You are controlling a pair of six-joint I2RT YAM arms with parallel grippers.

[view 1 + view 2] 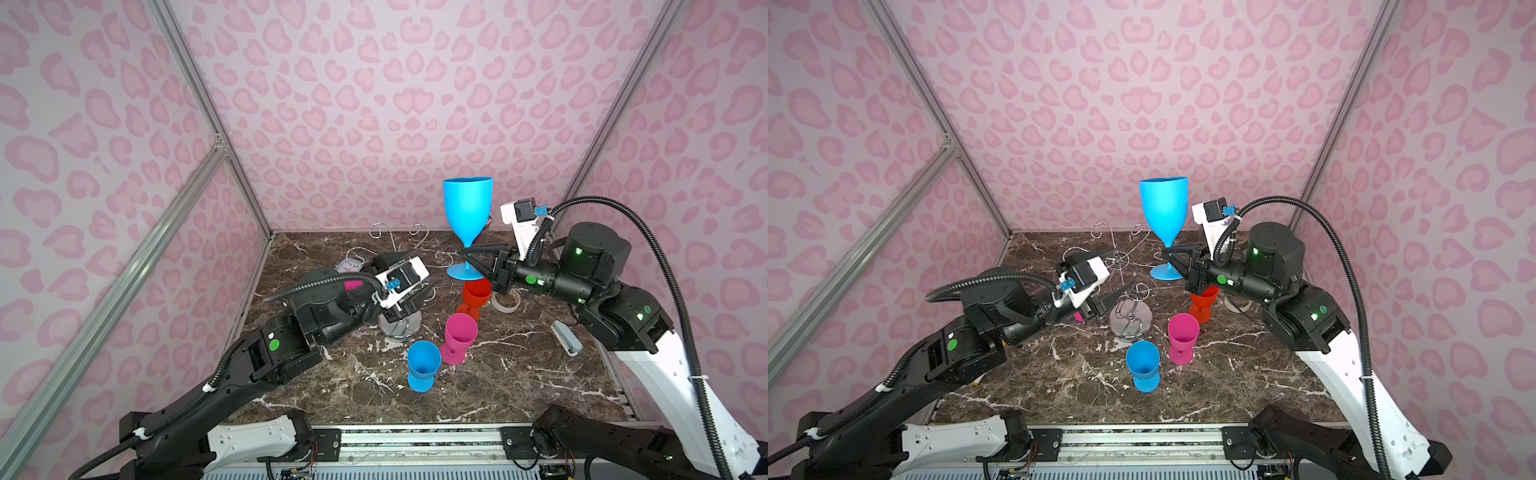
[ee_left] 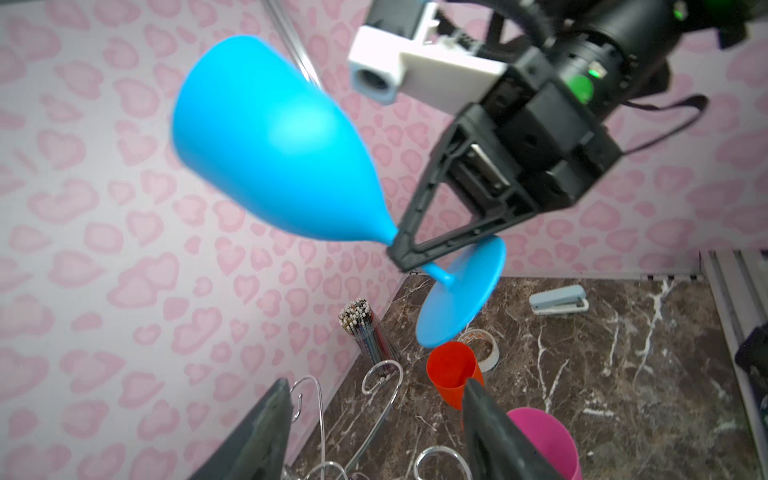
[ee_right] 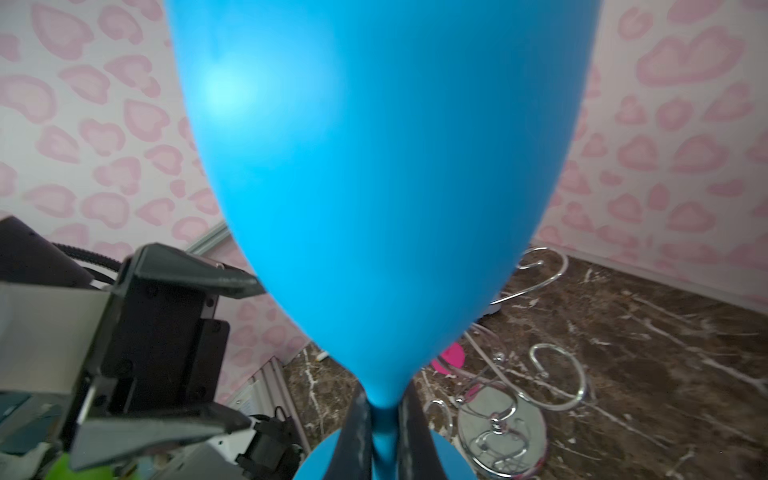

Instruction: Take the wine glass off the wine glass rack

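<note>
"Two grippers are in frame; which one carries the glass?" the trainee asks.

"The right gripper," the technician answers. "Its jaws are clenched on the stem, between bowl and foot. In the right wrist view both fingers press the stem from either side, with the bowl directly above them."

"Where is the glass relative to the rack?"

"Off it. The glass stands upright in the air, rim up. In both top views it is to the right of the rack and apart from its arms. The foot hangs clear of the table, with a red cup just below it in both top views."

"And the left gripper?"

"Released. Its jaws stand wide apart with nothing gripped, just beside the rack's upper scrolls. The left wrist view shows the glass well ahead of its fingertips, touching neither."
</note>
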